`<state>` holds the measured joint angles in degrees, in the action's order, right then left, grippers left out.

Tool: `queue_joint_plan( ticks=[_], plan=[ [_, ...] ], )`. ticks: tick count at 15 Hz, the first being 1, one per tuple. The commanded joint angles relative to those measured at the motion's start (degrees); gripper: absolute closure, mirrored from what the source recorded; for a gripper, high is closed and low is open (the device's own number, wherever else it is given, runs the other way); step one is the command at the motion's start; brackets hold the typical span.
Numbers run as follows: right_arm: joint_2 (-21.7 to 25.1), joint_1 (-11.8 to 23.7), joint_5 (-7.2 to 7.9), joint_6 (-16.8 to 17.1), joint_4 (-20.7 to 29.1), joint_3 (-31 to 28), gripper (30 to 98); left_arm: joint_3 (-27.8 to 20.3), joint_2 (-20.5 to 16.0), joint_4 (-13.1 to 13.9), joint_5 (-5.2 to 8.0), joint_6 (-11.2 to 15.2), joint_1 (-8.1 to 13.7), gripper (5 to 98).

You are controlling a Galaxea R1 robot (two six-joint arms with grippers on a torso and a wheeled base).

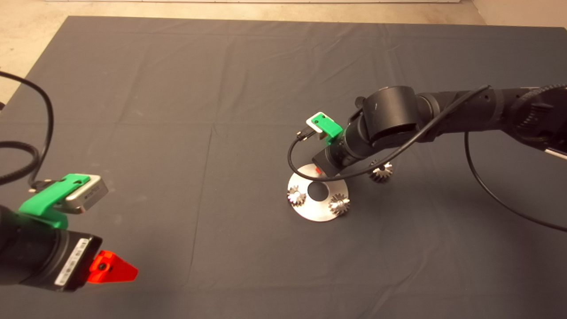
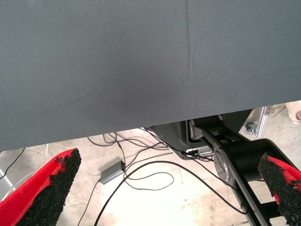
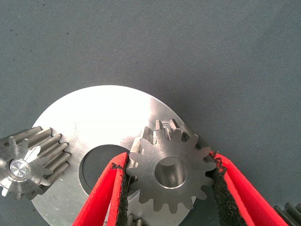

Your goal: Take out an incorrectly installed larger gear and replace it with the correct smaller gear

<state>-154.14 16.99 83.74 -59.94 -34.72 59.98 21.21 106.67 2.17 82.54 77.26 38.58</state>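
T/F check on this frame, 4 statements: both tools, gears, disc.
1. The right tool grips the smaller gear above the disc. True.
2. The left tool holds a gear. False: it is open, empty, parked at the mat's lower left.
3. The larger gear lies on the mat, off the disc. True.
4. The disc carries no gears. False: two small silvery gears sit on it.

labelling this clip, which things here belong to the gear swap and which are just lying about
In the job: smaller gear, held in the right claw over the metal disc; larger gear on the mat.
Just about: two small silvery gears on the disc; idle left claw; cables on the floor.
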Motion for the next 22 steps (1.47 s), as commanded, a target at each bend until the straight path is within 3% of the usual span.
queue_joint_plan(
  ticks=[1,22],
  plan=[
    [-0.16,0.08,-0.24,-0.18,-1.84,0.97,89.0,-0.92,-0.01,0.99,0.25,-0.10,0.09,5.9],
    [0.01,-1.08,-0.15,-0.18,-3.25,1.18,87.4,-0.92,-0.01,0.99,0.25,-0.01,-0.44,5.9]
  ],
)
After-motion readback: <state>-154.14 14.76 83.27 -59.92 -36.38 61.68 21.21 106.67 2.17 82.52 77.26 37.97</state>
